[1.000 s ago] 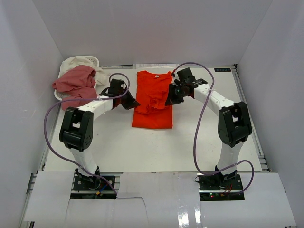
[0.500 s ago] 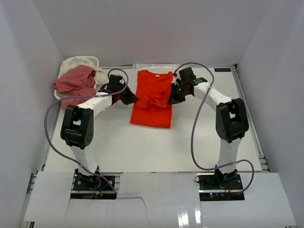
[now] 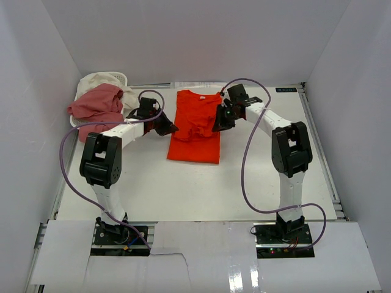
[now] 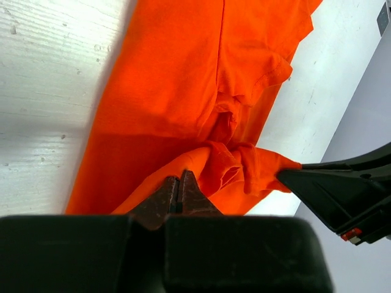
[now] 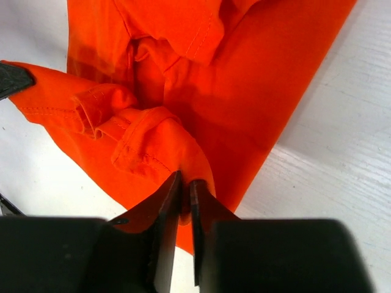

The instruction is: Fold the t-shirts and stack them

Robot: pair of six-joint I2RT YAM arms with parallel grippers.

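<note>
A bright orange-red soft fabric t-shirt [image 3: 194, 139] lies on the white bench [image 3: 183, 183] between the two arms, with its collar toward the far wall and its hem toward the arm bases. The lower body lies flat, while the middle is bunched into raised folds where the sleeves are gathered toward the centre.

The left gripper [image 3: 168, 128] sits at the shirt's left edge, clenched on a pinch of orange cloth. In the left wrist view its two dark fingers meet tip to tip, and the fabric comes out from between them. The right gripper [image 3: 218, 125] is at the shirt's right edge, likewise grasping the shirt. The right wrist view shows a fold with a stitched hem caught in the narrow slit between its fingers (only a sliver of orange shows there). Each wrist camera also catches the black tip of the opposite gripper at the far side of the bunched cloth, touching it.

At the far left corner of the bench stands a small white plastic basket [image 3: 75, 122]. A dusty pink fabric t-shirt [image 3: 96, 105] is heaped on it and hangs over the near rim. A cream-white fabric t-shirt [image 3: 98, 80] is crumpled behind the pink one, toward the far rim. Neither gripper touches either of them, and both are apart from the orange-red shirt.
</note>
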